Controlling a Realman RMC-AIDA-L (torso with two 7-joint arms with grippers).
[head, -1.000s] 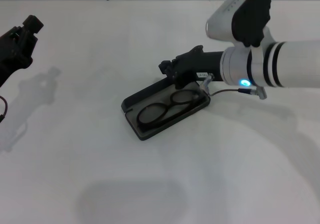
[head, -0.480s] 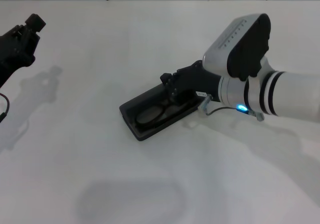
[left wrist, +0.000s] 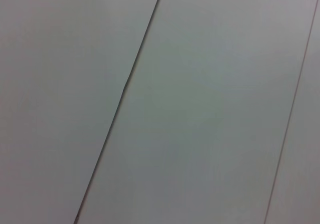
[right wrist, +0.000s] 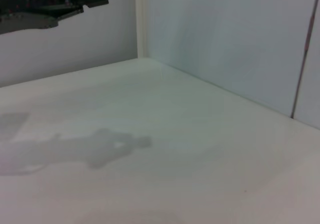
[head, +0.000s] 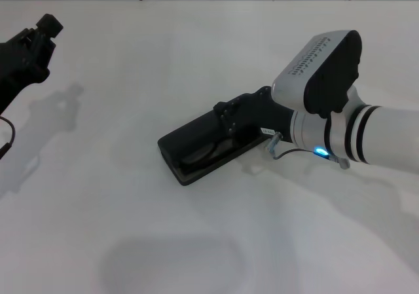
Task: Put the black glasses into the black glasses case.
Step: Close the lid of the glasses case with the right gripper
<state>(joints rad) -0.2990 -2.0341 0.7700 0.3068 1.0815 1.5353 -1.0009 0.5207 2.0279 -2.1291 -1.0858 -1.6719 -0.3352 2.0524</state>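
The black glasses case (head: 191, 135) lies on the white table, near the middle in the head view. Its lid is tilted low over the base and leaves only a narrow gap along the near side. Through that gap shows part of the black glasses (head: 200, 154), lying inside on the lining. My right gripper (head: 226, 114) rests against the far right end of the lid, reaching in from the right. My left gripper (head: 31, 44) is held up at the far left, well away from the case.
The table (head: 131, 228) is plain white, with a tiled wall behind its far edge. The left arm (right wrist: 47, 3) shows far off in the right wrist view. Only wall panels (left wrist: 200, 109) fill the left wrist view.
The right gripper has moved forward and down, and the case lid has swung from wide open to nearly shut over the glasses. The left arm has barely moved.
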